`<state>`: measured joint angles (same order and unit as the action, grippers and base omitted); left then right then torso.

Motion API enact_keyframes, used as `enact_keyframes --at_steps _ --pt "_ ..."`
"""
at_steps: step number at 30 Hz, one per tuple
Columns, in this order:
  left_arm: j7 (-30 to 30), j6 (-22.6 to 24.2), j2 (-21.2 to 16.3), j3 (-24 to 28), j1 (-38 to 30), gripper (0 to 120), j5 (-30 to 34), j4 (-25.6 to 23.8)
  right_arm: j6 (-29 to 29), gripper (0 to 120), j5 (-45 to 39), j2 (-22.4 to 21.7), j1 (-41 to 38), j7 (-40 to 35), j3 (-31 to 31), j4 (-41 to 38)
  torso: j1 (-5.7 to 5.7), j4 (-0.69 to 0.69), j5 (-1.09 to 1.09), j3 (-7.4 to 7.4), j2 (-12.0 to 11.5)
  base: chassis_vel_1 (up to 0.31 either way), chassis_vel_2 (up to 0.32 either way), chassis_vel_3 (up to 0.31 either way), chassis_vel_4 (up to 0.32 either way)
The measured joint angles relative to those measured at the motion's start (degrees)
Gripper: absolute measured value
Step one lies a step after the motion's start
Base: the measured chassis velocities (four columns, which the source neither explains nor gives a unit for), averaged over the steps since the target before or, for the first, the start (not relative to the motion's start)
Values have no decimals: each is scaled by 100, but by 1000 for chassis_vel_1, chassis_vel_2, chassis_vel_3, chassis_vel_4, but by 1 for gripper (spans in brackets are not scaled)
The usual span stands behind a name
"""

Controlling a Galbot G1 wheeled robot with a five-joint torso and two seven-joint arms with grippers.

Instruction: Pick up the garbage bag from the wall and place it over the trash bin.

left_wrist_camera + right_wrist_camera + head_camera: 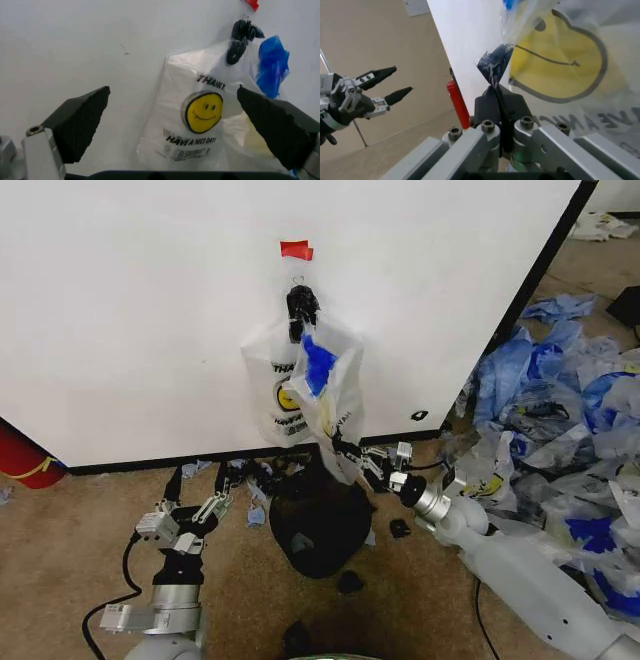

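The garbage bag [325, 395], see-through with a blue patch and a yellow smiley, hangs from a black hook [302, 305] on the white wall, in front of a whiter "THANK YOU" bag [268, 385]. My right gripper [345, 450] is shut on the garbage bag's lower edge. In the right wrist view its fingers [490, 108] pinch a fold of the plastic to the left of the smiley [560, 63]. The black trash bin [320, 530] sits on the carpet just below. My left gripper [197, 492] is open, low and to the left of the bin. It faces the whiter bag [200, 112], and the blue patch [272, 63] shows beside that bag.
A big heap of blue and clear plastic bags [570, 410] covers the floor on the right, beside my right arm. A red object [25, 460] stands at the wall's left foot. Small black scraps [350, 582] lie near the bin. Red tape [296, 250] marks the wall above the hook.
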<state>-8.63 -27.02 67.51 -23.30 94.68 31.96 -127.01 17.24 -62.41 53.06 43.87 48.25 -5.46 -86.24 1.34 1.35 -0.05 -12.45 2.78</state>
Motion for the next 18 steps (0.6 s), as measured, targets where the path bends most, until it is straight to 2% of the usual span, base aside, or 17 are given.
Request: enact_keyframes --at_steps 18 --pt "10 -4 -18 23 5 100 -15 -9 137 0 476 -43 33 402 239 158 0 0 -1 1 0 0 0 0 0"
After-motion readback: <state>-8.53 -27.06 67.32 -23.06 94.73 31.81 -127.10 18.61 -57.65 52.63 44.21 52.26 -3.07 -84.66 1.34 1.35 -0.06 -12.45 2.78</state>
